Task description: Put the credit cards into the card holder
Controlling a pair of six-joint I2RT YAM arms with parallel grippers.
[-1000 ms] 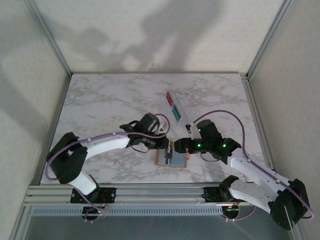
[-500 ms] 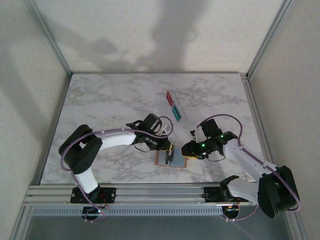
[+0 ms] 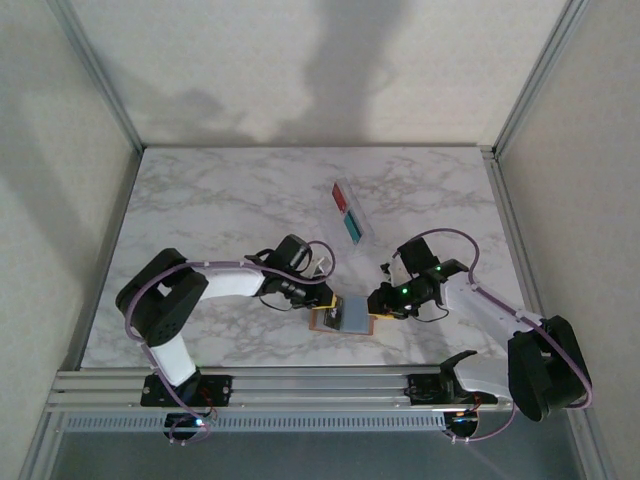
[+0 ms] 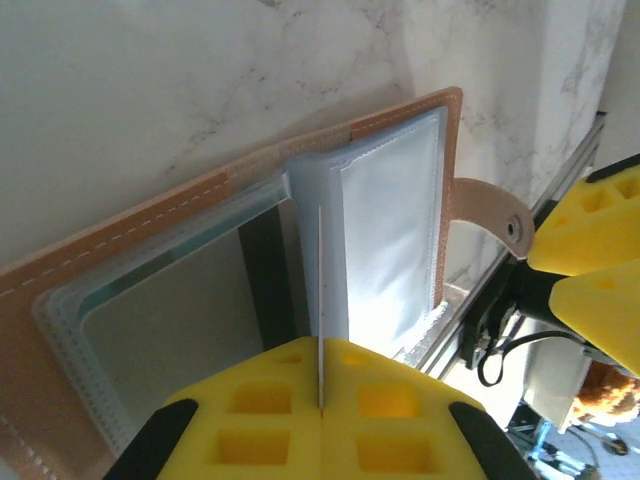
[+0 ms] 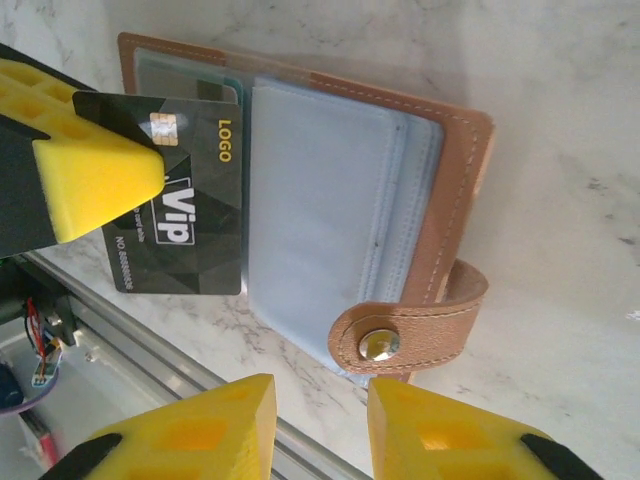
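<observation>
The left fingers are clamping the black card between their pads. Its free end is reaching ahead of them toward the open holder, which is lying spread on the table just beyond both sets of tips. The card's leading edge is pointing at the fold, probably so it can slide into a sleeve there.

The right fingers are standing narrowly apart with nothing between them, and the tab is sitting just ahead of their gap. They seem to be lining up to steady the holder. The thick stack of grey-blue pockets is bulging right beside the card and could catch its edge. The remaining cards are lying well beyond both pairs of fingers.
</observation>
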